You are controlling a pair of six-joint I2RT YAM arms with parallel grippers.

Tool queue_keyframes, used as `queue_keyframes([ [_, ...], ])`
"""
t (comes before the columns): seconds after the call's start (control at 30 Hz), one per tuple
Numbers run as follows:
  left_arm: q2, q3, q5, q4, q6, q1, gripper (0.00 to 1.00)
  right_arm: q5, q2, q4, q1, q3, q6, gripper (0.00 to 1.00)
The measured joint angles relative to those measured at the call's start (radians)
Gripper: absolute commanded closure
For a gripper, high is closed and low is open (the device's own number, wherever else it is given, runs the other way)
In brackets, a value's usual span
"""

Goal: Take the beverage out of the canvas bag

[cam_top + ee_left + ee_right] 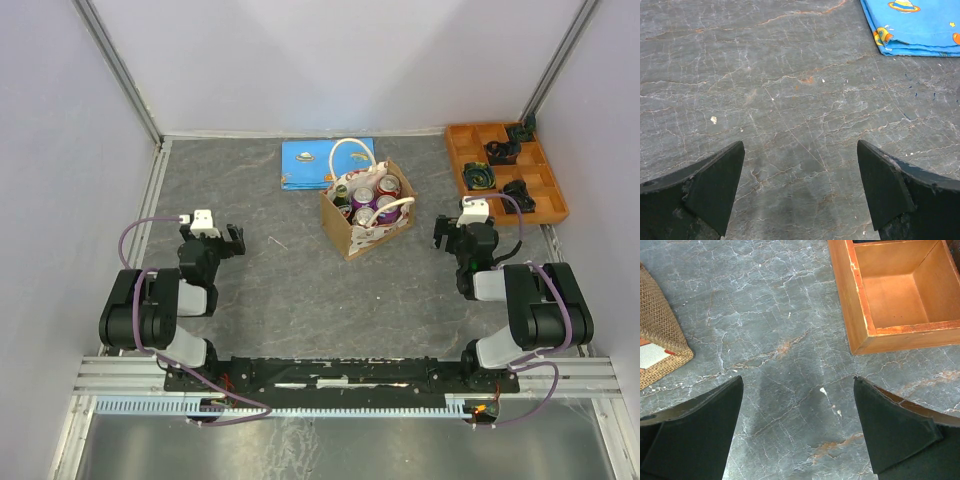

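Left gripper, at the left of the top view: jaws spread, nothing between them. Its wrist view shows only bare table below and a corner of the folded blue printed cloth at upper right.

Centre, slightly right: the canvas bag stands upright with its mouth open, just in front of the cloth. Several beverage cans stand packed together inside, tops showing. One white rope handle arches over the far side; the other droops across the near-right cans.

Handling, judged: a can is rigid, smooth and likely slippery, of moderate weight if full. The only exposed hold is across the upper rim, taken from above. The bag is soft and light and may lift or tip with the can unless steadied.

Right gripper: likewise parted and empty, near the bag's right corner.

Far right: an orange compartment tray holding dark parts limits room on that side. Open floor lies in front of the bag and to its left.
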State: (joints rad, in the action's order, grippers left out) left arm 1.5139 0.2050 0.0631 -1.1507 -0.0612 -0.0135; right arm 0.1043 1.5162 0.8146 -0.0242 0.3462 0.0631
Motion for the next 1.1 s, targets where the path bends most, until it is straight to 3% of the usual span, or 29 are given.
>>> queue_keyframes([
  [0.8,0.000,0.000,0.000,0.001,0.000,0.000,0.01,0.000,0.000,0.000,0.000,0.000,0.000,0.01],
  [1.1,-0.073,0.247,0.006,0.367,0.040,0.030,0.01,0.000,0.000,0.000,0.000,0.000,0.000,0.01],
])
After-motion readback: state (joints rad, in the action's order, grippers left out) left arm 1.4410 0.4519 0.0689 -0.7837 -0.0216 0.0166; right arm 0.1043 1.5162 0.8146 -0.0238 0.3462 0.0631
